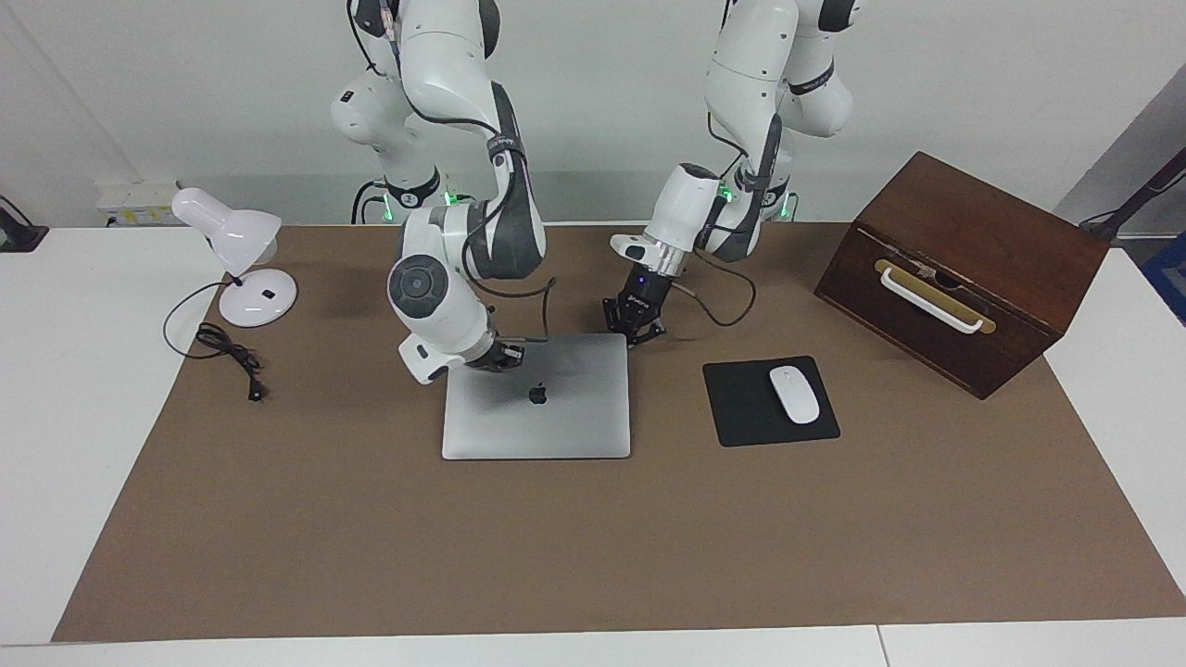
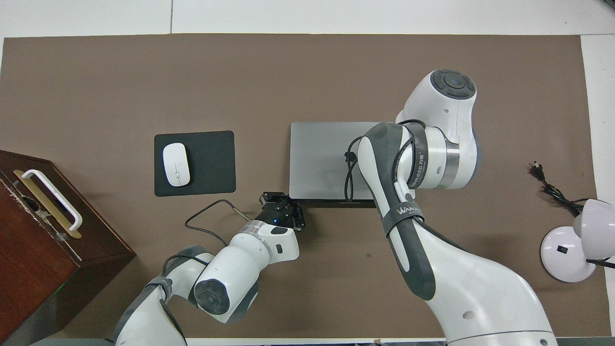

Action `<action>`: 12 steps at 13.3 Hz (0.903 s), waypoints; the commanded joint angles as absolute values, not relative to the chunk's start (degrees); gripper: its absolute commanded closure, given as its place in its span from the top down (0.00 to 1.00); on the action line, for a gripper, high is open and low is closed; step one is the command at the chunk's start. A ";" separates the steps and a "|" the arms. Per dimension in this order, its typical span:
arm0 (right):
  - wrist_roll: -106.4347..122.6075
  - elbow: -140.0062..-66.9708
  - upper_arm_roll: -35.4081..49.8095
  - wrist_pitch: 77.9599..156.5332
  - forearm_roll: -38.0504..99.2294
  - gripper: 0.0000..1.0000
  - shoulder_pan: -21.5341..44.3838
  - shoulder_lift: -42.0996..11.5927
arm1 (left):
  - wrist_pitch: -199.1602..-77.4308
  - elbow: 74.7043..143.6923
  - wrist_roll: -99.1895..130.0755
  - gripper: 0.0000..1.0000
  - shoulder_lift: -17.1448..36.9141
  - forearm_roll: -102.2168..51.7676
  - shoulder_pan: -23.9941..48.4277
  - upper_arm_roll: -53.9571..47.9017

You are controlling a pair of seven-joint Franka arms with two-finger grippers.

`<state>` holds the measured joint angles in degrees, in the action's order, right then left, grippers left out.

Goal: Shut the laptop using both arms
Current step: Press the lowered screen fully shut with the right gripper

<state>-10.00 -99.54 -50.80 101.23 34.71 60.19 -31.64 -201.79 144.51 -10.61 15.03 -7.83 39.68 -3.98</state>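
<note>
A silver-grey laptop (image 1: 536, 396) lies shut and flat near the middle of the brown-covered table (image 1: 574, 547), its lid with the black apple logo facing up. The right claw (image 1: 501, 356) rests at the lid's edge nearest the robots, toward the right arm's end of the table; whether its fingers are spread or closed cannot be told, since the wrist hides them. The left claw (image 1: 634, 324) hangs at the laptop's corner nearest the robots, toward the left arm's end, just off the lid; its black fingers point down and appear drawn together, holding nothing.

Beside the laptop, toward the left arm's end of the table, a white mouse (image 1: 794, 394) sits on a black mouse pad (image 1: 741, 408). A dark wooden box (image 1: 964, 269) with a white handle stands tilted at that same end, nearer to the robots than the pad. At the right arm's end, a white desk lamp (image 1: 243, 255) stands with its shade tipped over its round base, and its black cord (image 1: 227, 357) lies coiled on the table beside it.
</note>
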 commanded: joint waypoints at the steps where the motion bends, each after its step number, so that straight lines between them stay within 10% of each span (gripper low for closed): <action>1: -9.32 -101.87 -50.98 102.66 33.40 0.00 61.26 -29.88 | -198.99 145.90 -10.11 0.00 16.70 -8.79 40.78 -3.52; 12: -9.23 -102.74 -50.98 103.45 33.40 0.00 61.61 -29.88 | -197.75 144.93 -10.02 0.00 16.70 -9.75 40.78 -3.52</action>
